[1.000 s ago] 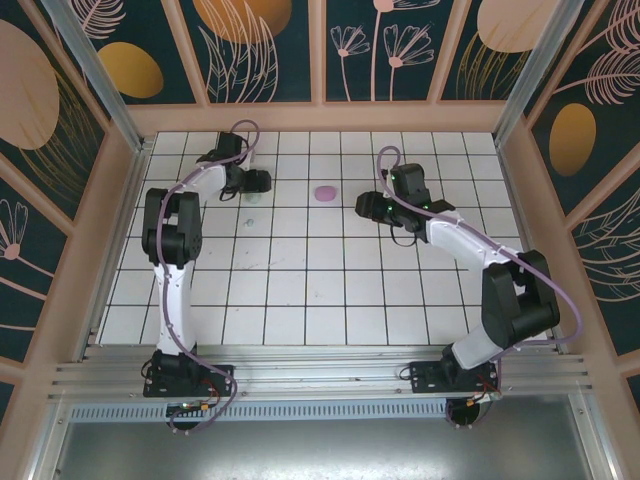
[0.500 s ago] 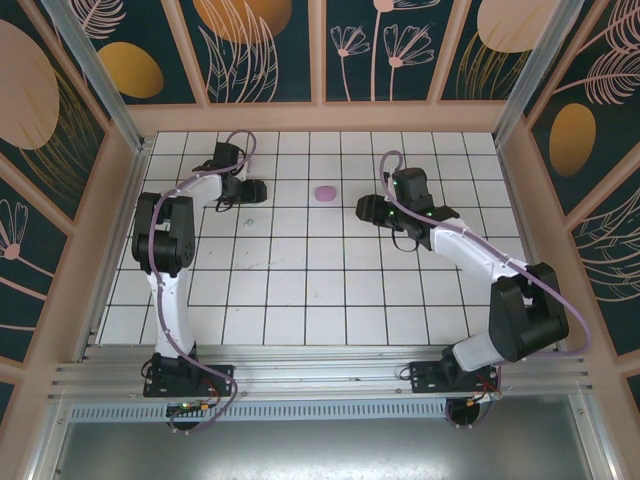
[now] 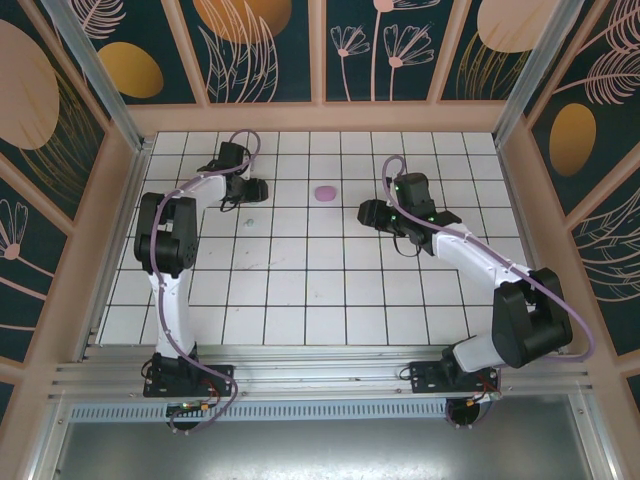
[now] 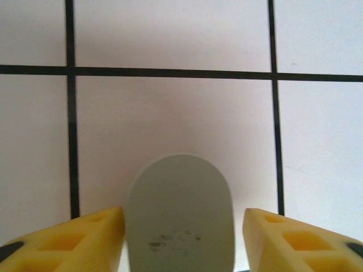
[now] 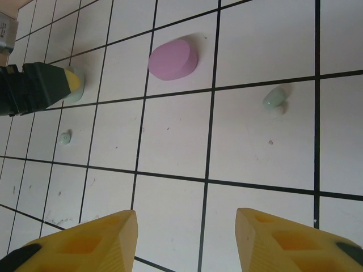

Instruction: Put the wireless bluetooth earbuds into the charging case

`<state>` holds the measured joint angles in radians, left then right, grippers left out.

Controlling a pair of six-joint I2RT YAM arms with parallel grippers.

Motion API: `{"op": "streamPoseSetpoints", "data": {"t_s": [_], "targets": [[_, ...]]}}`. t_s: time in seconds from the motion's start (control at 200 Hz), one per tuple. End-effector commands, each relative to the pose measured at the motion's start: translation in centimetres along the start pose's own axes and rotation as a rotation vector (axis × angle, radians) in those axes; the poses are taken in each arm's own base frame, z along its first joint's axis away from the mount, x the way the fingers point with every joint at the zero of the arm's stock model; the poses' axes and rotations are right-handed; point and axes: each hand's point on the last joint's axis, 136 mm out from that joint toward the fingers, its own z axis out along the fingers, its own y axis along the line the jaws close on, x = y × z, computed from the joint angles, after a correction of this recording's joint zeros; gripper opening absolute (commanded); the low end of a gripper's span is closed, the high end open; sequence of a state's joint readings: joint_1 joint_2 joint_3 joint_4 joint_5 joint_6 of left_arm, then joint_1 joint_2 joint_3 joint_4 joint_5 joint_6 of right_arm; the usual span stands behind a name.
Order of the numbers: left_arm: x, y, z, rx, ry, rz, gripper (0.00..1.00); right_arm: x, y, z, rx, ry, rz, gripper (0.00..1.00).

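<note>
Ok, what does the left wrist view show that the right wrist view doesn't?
Left wrist: a close look at the pale green case sitting between the open yellow fingers of the left gripper. Right wrist: the pink case, two green earbuds loose on the tiles, and the right gripper open over bare tile. Both: the white tiled table and the pale green case.

One charging case (image 4: 180, 215) sits between the left pincer's (image 3: 262, 188) jaws, an earbud (image 3: 252, 222) just before it, a second case (image 3: 325, 193) to its right.

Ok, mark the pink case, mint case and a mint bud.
Pink case (image 5: 173, 58), right wrist view, top face.
Mint case (image 4: 180, 215), left wrist view, middle of top.
Mint bud (image 5: 274, 97), right wrist view, its body.
</note>
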<state>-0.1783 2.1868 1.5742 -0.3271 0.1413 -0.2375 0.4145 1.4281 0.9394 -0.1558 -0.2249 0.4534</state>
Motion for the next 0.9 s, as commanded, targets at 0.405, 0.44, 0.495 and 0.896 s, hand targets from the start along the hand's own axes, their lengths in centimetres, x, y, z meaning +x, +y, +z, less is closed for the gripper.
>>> {"op": "streamPoseSetpoints", "data": {"t_s": [0.405,0.44,0.495,0.896], "targets": [[-0.7,-1.9,-3.7,0.042,-0.078,0.109,0.31,-0.4,1.6,-0.4,-0.09,-0.011,0.053,0.5],[-0.7,-2.3,-4.0,0.052,-0.085,0.105,0.31,-0.4,1.6,-0.5,-0.096,-0.01,0.061,0.5],[-0.6,-3.0,-4.7,0.072,-0.1,0.106,0.3,-0.3,1.8,-0.7,-0.118,-0.006,0.073,0.5],[4.0,-14.7,-12.2,0.454,-0.274,0.364,0.29,1.3,2.5,-2.9,-0.253,0.056,0.136,0.51]]}}
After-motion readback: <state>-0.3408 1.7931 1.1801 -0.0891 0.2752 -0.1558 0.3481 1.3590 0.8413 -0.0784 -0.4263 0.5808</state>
